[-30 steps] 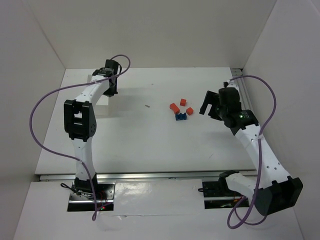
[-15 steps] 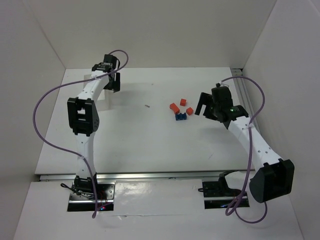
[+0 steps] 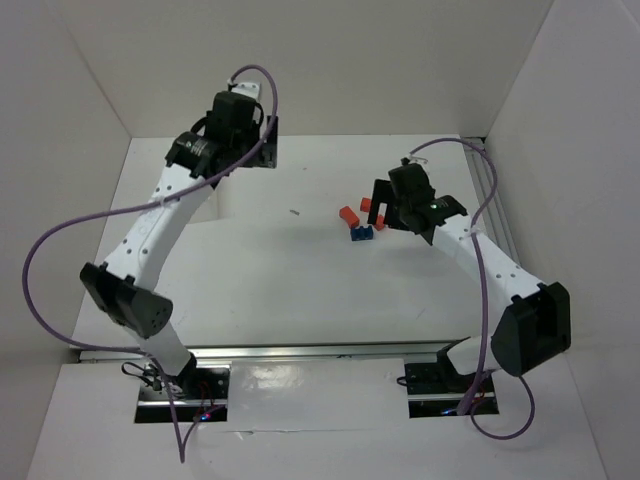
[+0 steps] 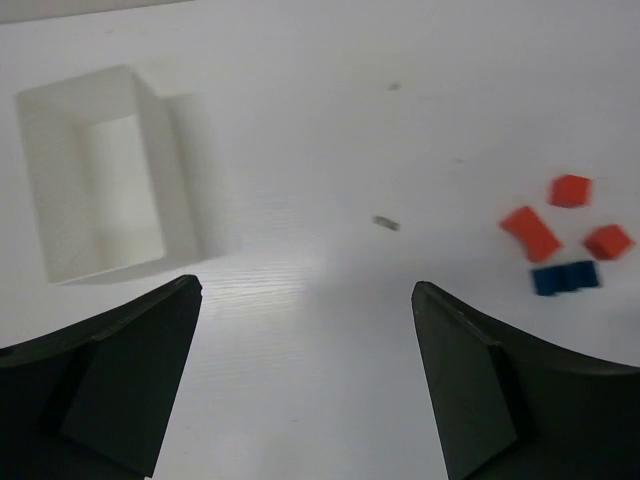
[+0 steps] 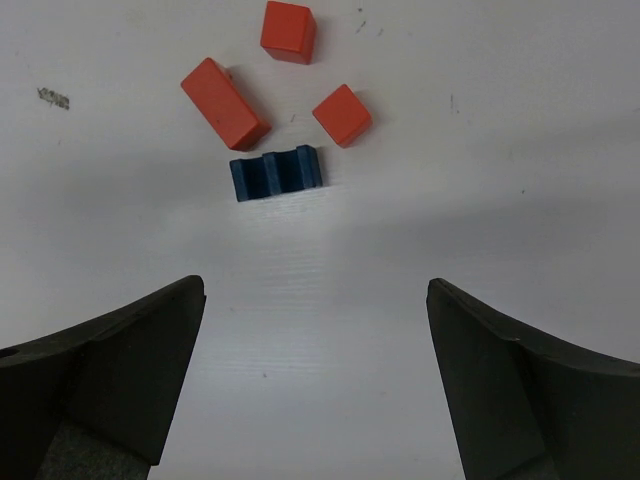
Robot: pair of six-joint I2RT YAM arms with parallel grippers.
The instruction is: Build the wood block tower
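White walls closed in a white table [image 3: 300,290], and on it, right of centre, the loose blocks lay in a tight cluster, none of them stacked. The right gripper [image 5: 315,300] hovered close to them with its jaws spread wide and nothing between them. The left gripper [image 4: 305,300], well apart at the far left near the white box [image 4: 100,170], was likewise wide open and empty. The likeliest trouble, I judged, lay in the crowding. The blue notched block [image 5: 276,173] sat just beside the long red-orange block [image 5: 224,103] and one red-orange cube [image 5: 341,114], so a broad finger coming down for any one of them could nudge a neighbour away or catch two at once. Pieces this small against the fingers could also twist in the pinch and land crooked, toppling whatever stood beneath. Counted: three red-orange pieces, the long one and two cubes, the second cube [image 5: 288,31] lying farthest from the right gripper; one blue; four blocks altogether; one box; one small dark speck [image 4: 386,223]; two grippers.
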